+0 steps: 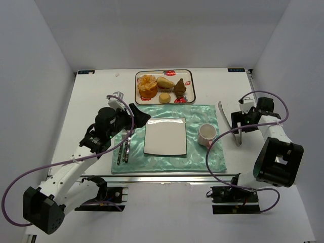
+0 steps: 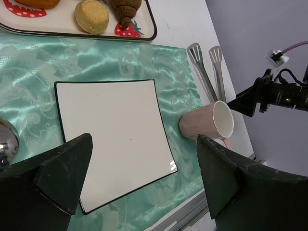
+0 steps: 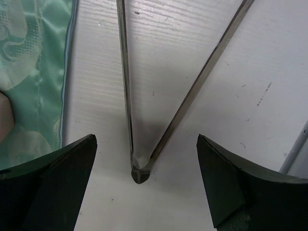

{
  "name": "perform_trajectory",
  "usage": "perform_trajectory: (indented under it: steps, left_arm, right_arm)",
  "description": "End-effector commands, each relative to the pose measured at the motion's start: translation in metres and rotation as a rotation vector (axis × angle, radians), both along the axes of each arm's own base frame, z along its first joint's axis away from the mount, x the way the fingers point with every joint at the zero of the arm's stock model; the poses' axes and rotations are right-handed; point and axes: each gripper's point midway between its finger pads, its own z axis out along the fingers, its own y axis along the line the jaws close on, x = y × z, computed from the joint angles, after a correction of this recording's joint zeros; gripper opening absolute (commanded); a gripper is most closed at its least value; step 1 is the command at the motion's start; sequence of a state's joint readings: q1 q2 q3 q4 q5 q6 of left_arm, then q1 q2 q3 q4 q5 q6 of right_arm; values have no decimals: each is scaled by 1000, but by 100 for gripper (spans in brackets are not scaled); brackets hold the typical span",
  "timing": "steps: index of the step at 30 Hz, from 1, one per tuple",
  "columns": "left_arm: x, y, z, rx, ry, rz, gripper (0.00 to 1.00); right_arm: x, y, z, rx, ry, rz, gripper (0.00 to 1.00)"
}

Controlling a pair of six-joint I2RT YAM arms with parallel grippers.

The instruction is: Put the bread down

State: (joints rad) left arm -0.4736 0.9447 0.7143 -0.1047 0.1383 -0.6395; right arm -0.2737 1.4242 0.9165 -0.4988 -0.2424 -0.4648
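The mat (image 1: 202,114) is glossy satin, the plate (image 1: 165,136) smooth-glazed, the tongs (image 3: 126,86) polished metal, the bread (image 1: 180,87) rough.

White table (image 1: 93,91) between plain pale grey walls (image 1: 162,30), under soft even light

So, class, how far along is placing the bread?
Done: nothing visible; the bread sits on the tray, and the square plate is bare. In hand: the right tool, open, straddles the tongs' hinge end without gripping; the left tool hangs open by the plate. Left: probably close on the tongs, lift the bread and set it down.
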Motion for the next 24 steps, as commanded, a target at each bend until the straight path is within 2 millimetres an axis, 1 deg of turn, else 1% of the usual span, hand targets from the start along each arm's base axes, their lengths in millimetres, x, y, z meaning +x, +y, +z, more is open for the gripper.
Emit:
perform_trajectory:
  steps: [1,2,4,6,7,9,10,11,13,14,15,17,18,19,20,21,24]
  left_arm:
    - [-4,4,2,9,-19,10,98]
    - [-5,5,1,15,-14,10,98]
    - [-5,7,2,22,-13,18,98]
    - [-4,8,2,28,-10,21,98]
    - [-4,8,1,31,-6,21,98]
    - [-3,6,2,28,-4,17,98]
    - [-2,5,1,30,2,14,98]
    - [-1,4,0,30,5,13,98]
    - [0,3,1,29,7,9,98]
    - [0,3,1,30,11,9,98]
    - [1,2,2,28,10,10,98]
    - [1,2,3,25,11,11,98]
    - [0,2,3,25,14,11,98]
    - [0,3,4,22,14,14,98]
    - [-1,4,4,24,15,18,98]
    - [-1,5,4,22,17,20,98]
    - [-3,7,6,18,14,32,98]
  right_arm:
    - [6,-2,-7,-13,2,39,89]
    - [9,-4,-9,-21,-2,42,89]
    - [7,-7,-21,-34,29,47,89]
    - [10,-9,-27,-42,36,49,89]
    - [11,-9,-32,-33,53,51,89]
    - [15,-7,-36,-26,55,56,89]
    - [19,-4,-43,-23,65,65,89]
    - [24,-3,-42,-26,57,67,89]
    - [33,1,-47,-41,49,77,89]
    - [39,1,-46,-51,43,60,89]
    - [43,2,-49,-54,45,55,89]
    - [61,1,-44,-71,7,18,89]
    - [65,1,-48,-68,11,6,89]
    - [71,1,-47,-66,3,-6,89]
    - [81,-1,-42,-61,-11,-16,89]
    - [83,-1,-47,-58,1,-17,89]
    - [91,-3,-50,-59,9,-22,89]
